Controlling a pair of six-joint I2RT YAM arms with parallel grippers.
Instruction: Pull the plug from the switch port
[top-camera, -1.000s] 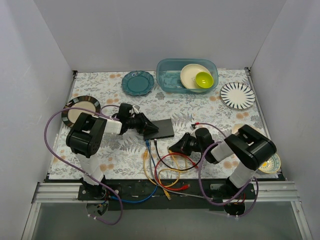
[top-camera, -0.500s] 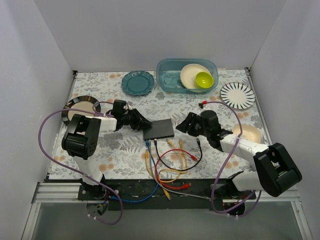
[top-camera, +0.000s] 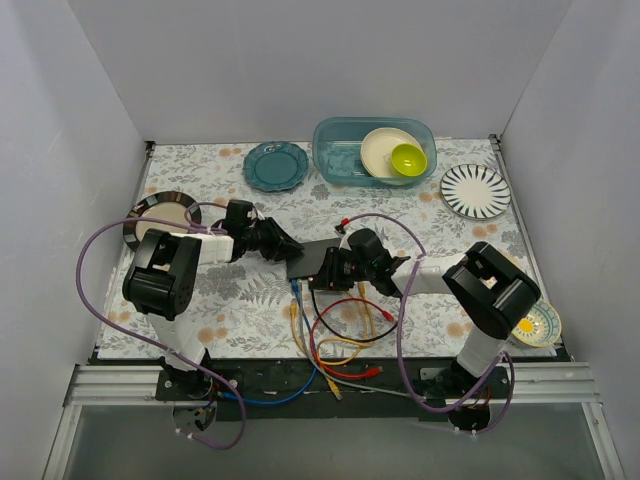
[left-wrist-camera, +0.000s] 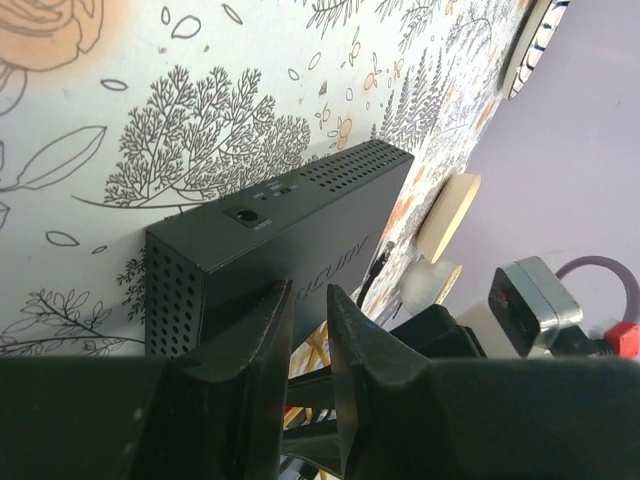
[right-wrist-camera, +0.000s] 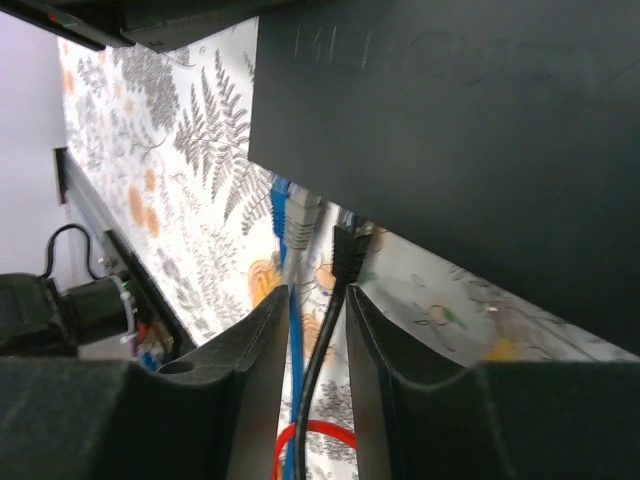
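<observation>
The flat black switch box (top-camera: 324, 254) lies mid-table, its row of ports on the near edge. A blue plug, a grey plug (right-wrist-camera: 300, 220) and a black plug (right-wrist-camera: 348, 252) sit in three ports there; they also show faintly in the top view (top-camera: 303, 286). My left gripper (top-camera: 291, 250) rests on the box's top (left-wrist-camera: 300, 210) at its left far corner, jaws almost together with nothing between them (left-wrist-camera: 309, 300). My right gripper (top-camera: 330, 270) is at the near edge, jaws narrowly open (right-wrist-camera: 318, 292) astride the black cable just behind its plug, the blue cable against the left finger.
Loose yellow, red and black cables (top-camera: 340, 325) lie in front of the box. A teal plate (top-camera: 276, 165), a blue bin (top-camera: 335, 150) holding a cream plate and green bowl, and a striped plate (top-camera: 475, 190) stand at the back. A dark-rimmed plate (top-camera: 160, 212) is at the left, white walls around.
My right arm has swung left from beside the box to its near edge, and its jaws now straddle the black cable. My left gripper has stayed on the box.
</observation>
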